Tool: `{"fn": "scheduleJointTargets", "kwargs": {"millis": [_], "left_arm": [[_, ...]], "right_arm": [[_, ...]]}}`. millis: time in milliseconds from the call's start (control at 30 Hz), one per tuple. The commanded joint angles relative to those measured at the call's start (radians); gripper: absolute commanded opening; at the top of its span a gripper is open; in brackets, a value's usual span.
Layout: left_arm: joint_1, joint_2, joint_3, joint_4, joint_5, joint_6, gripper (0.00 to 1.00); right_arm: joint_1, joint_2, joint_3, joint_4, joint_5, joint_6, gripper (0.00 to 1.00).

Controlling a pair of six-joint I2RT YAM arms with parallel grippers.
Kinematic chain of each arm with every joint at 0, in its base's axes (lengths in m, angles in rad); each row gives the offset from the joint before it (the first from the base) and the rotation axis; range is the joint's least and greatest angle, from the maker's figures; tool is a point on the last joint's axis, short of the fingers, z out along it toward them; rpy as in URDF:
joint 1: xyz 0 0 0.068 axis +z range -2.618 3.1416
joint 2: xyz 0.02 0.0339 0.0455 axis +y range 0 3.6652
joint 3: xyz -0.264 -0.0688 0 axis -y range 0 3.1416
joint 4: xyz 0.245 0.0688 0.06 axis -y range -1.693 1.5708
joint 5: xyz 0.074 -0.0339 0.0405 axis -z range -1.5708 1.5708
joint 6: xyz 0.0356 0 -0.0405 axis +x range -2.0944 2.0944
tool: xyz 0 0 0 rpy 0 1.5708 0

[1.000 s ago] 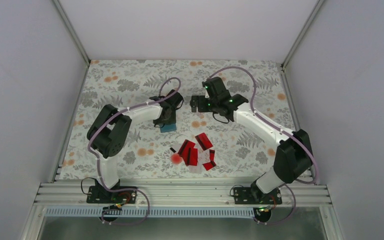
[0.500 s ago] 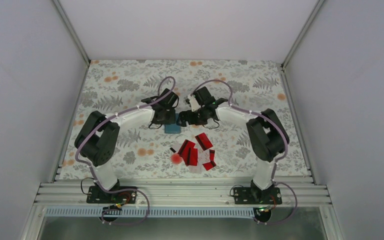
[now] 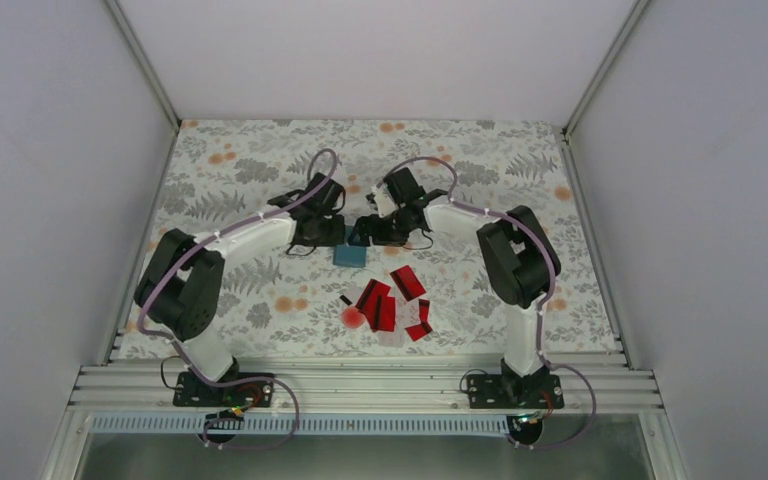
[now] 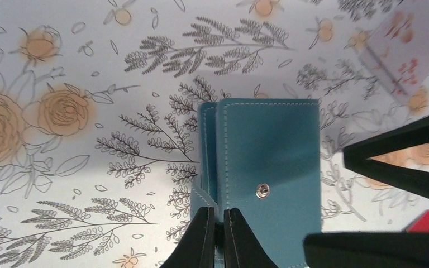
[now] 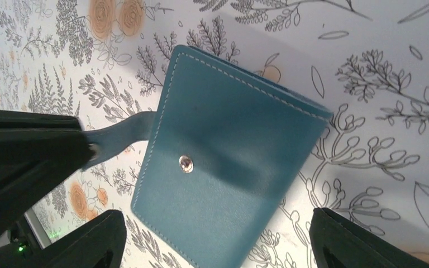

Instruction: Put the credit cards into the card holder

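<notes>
While the left gripper (image 4: 219, 219) is pinching its two black fingers together on the strap tab (image 4: 203, 201) of the small teal-blue stitched leather-look card holder (image 4: 268, 156), the right gripper (image 5: 215, 229) is hanging over the same pouch. Its jaws are standing wide, one on either side of the pouch, and neither is touching it. The card holder is lying flat on the grey-and-orange floral tabletop (image 3: 250, 170), between the two grippers and just beyond the heap of thin bright red credit cards (image 3: 390, 298), which are sitting nearer the arm bases with neither gripper holding any. Judging from this, the step in hand is opening the holder: its flap is being held by the tab, and the round metal snap stud (image 4: 262, 190) is showing uncovered. The next move is probably calling for the right jaws to be steadying the body while the left is drawing the flap back without dragging the pouch. No brand or lettering is showing on the holder. A pale patterned card (image 4: 408, 50) is lying apart from it, its print too faint to read.
</notes>
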Motion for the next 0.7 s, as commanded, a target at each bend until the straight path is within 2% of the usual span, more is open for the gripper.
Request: {"fn": "scheduleJointTargets", "kwargs": {"millis": [0, 267, 667], "left_arm": [[0.032, -0.071, 0.005, 0.034, 0.088, 0.003, 0.02], [0.047, -0.071, 0.014, 0.064, 0.189, -0.011, 0.02], [0.048, -0.092, 0.053, 0.07, 0.24, -0.044, 0.02]], "right_arm": [[-0.004, 0.025, 0.051, -0.029, 0.002, 0.008, 0.84], [0.01, 0.022, 0.152, -0.182, 0.191, -0.003, 0.99], [0.017, 0.032, 0.217, -0.259, 0.237, 0.065, 0.99]]}}
